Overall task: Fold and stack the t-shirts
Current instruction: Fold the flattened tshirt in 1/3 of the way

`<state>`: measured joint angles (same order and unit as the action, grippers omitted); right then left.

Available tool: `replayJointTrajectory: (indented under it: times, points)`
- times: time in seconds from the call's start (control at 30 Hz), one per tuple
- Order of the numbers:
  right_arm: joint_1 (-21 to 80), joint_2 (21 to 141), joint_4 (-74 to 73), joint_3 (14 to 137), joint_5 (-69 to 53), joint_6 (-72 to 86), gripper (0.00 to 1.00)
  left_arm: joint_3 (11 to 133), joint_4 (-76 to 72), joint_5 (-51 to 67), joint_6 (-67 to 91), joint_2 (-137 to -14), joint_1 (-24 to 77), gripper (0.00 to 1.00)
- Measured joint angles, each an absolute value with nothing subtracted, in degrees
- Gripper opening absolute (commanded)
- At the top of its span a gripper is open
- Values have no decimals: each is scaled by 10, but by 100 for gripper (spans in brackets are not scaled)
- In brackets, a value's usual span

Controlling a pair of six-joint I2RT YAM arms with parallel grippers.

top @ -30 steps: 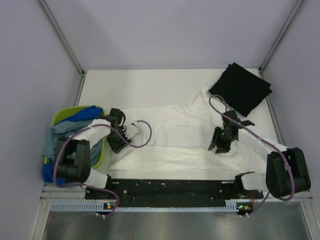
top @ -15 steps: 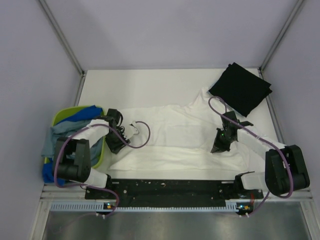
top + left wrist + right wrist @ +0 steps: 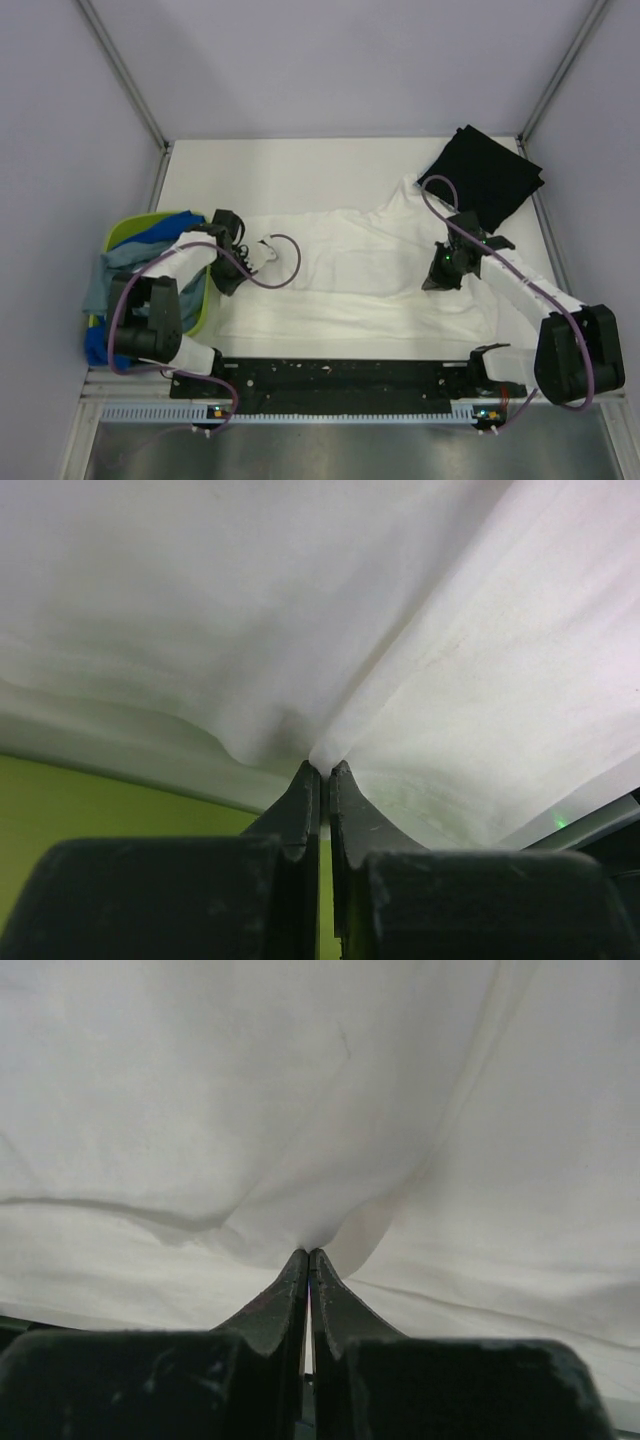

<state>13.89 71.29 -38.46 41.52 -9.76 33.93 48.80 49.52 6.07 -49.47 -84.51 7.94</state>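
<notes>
While the white t-shirt (image 3: 350, 265) lies spread wide across the middle of the table (image 3: 300, 170), creased and with no neat fold that I can make out, I count it as the piece in hand and barely started. My left gripper (image 3: 320, 772) has its jaws pinched together on a peak of that white cloth at the shirt's left end, right beside the basket. My right gripper (image 3: 308, 1255) is clamped the same way on a tuck of the cloth towards the right end. Both wrist views show the fabric tenting up from the closed tips.

Further out, the black t-shirt (image 3: 483, 177) sits at the far right corner as a flat, squared-off packet, so I take that one as folded and as the base of the stack. One corner of the white shirt reaches up to it.

On the left, the blue t-shirts (image 3: 150, 240) are bundled in the lime-green basket (image 3: 122, 232), spilling over its rim and unfolded. By my reckoning one shirt is done, one is under way, and the basket's load is waiting.
</notes>
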Motion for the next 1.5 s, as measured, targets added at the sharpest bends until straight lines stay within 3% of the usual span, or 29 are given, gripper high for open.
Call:
replayJointTrajectory:
  times: [0.27,1.03,1.07,1.1,1.17,1.23,1.3,1.43,1.5]
  points:
    - [139,730,-380,458,-100,323,0,518,503,37,-476,-846,79,0]
    - [206,948,-297,617,-166,175,0,500,482,10,-456,-875,79,0]
    - [211,954,-297,624,-167,167,1,500,482,10,-456,-875,79,0]
    - [216,959,-296,630,-169,161,8,499,482,10,-456,-875,79,0]
    - [222,969,-296,640,-173,152,29,499,482,10,-456,-876,79,9]
    - [224,978,-296,647,-180,144,38,499,481,10,-455,-877,79,33]
    - [224,986,-300,654,-184,136,44,499,481,10,-451,-878,79,48]
    - [224,983,-317,670,-174,129,49,516,498,24,-440,-881,83,55]
    - [223,961,-328,674,-144,131,45,554,518,27,-430,-882,88,55]
